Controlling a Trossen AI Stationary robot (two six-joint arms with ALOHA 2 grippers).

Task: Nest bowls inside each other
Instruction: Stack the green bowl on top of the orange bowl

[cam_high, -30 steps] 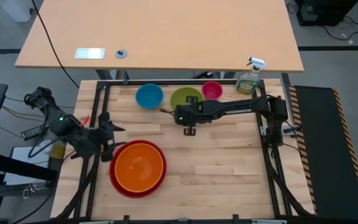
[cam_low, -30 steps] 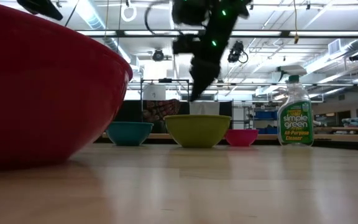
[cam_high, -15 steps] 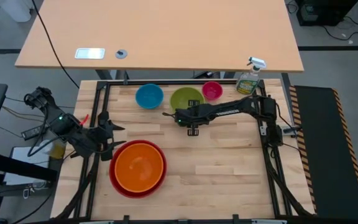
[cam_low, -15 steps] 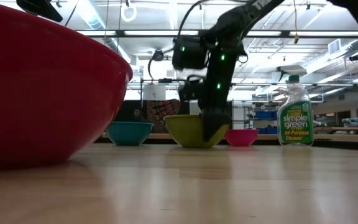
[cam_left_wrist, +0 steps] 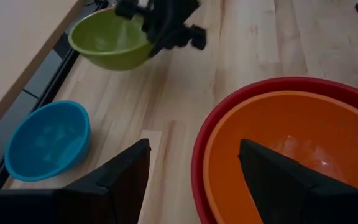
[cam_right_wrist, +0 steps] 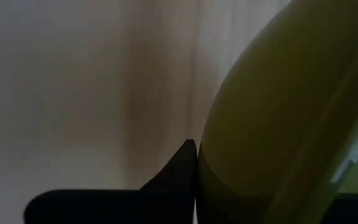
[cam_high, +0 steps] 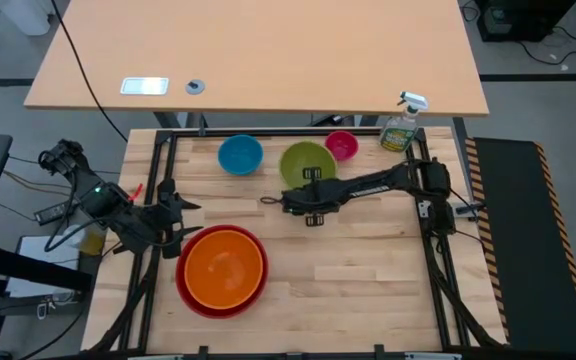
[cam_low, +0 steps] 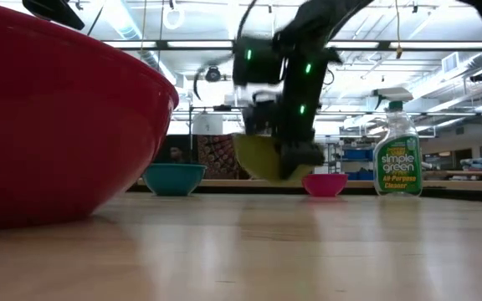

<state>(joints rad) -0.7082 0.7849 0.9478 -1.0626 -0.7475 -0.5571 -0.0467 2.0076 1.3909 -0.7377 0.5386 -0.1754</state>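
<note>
- Since the earlier frames I see that the right end effector point(cam_high: 308, 178) has come down to the green bowl point(cam_high: 306, 163) and closed on its rim; the bowl, which rested flat on the bench point(cam_high: 368, 260), now hangs tilted and lifted in the centre of the low view.
- My right end effector is pinching the green bowl's edge; in the right wrist view one dark finger point(cam_right_wrist: 173, 171) lies against the bowl wall.
- The left end effector point(cam_left_wrist: 191, 180) waits at the lower left of the high view, its fingers spread wide, beside the red bowl point(cam_high: 190, 296).
- Done, as I judge: the orange bowl point(cam_high: 224, 268) sits inside the red bowl, lower left of centre.
- Left to do: the green bowl is in the air only, not yet placed; the blue bowl point(cam_high: 240, 155) and the pink bowl point(cam_high: 341, 146) stand apart along the upper edge of the bench.
- Hard to make out: the right wrist view is half filled by the green bowl, so I cannot see the second finger. In the low view the red bowl covers the left side and hides the orange one.
</note>
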